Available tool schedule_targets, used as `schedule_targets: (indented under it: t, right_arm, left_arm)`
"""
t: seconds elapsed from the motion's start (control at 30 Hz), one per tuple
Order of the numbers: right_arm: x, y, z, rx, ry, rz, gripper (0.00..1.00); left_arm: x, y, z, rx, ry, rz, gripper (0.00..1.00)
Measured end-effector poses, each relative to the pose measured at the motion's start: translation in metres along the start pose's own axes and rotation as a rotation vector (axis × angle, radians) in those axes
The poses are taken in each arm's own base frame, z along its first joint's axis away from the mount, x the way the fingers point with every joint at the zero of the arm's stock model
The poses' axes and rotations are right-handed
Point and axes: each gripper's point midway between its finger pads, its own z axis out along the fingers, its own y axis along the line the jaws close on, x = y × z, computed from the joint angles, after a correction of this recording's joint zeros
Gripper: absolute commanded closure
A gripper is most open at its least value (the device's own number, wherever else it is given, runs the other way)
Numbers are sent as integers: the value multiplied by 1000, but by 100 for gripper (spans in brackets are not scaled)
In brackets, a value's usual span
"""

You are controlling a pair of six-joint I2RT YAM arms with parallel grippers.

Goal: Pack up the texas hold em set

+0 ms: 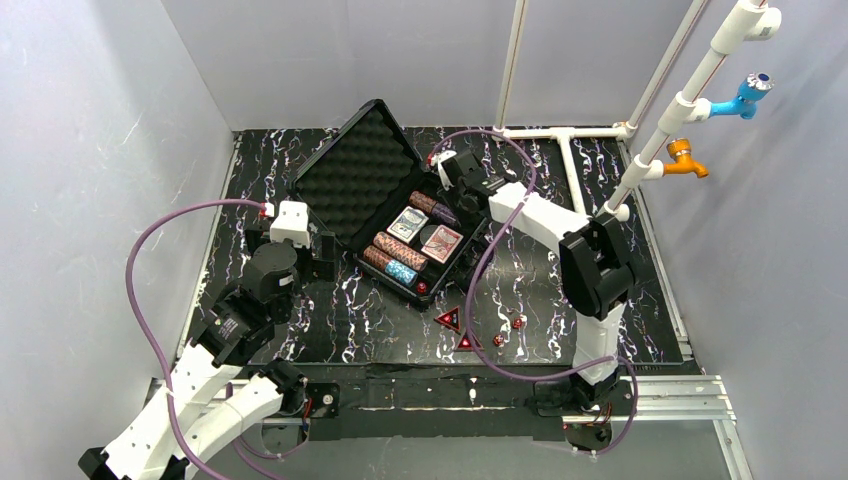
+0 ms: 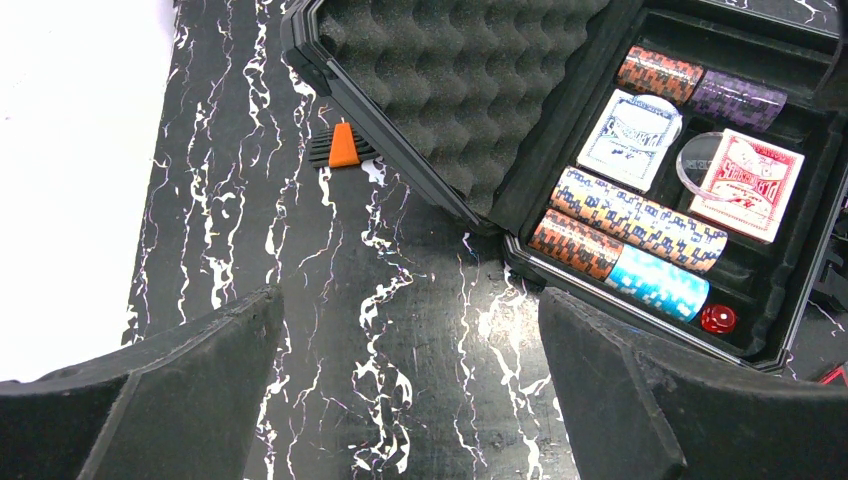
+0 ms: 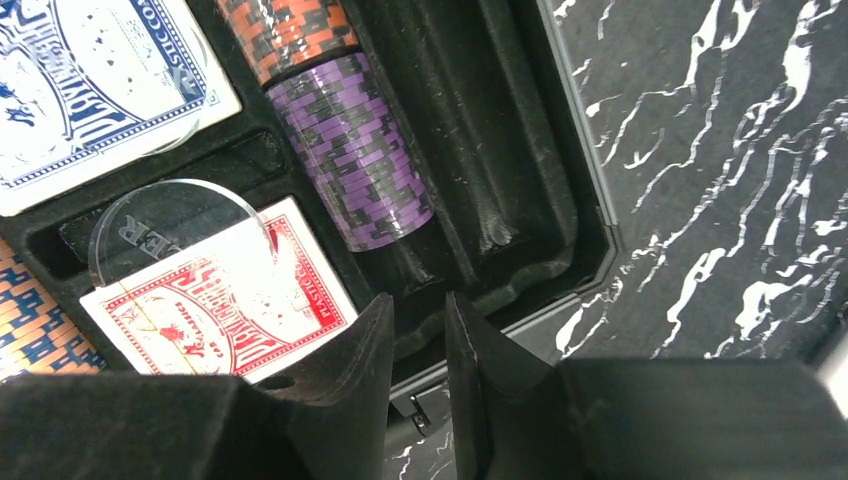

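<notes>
Right jaws near purple chips; overhead shows markers.

One black case. In the case, five chip rolls by colour: two brown, a first brown roll and a second brown roll; one purple roll; one light blue roll; one long cream-and-blue roll. Two card decks: one blue-backed deck, one red-backed deck. Two clear round discs. Three small red dice in sight: one die inside the case, a second die and a third die outside it. Two red triangular markers: first marker, second marker. One orange wedge. Two taps: one blue tap, one orange tap.
</notes>
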Motion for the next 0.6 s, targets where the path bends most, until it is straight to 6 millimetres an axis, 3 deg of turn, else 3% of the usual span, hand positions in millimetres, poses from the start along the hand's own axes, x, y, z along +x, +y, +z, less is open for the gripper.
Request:
schedule_targets:
  t: [0.3, 0.6]
  right_arm:
    - [17, 14, 32, -36, 71, 9, 70]
    - [17, 18, 40, -63, 94, 10, 71]
  left_arm:
    - [0, 0, 0, 0, 0, 0, 2]
    - [0, 0, 0, 0, 0, 0, 2]
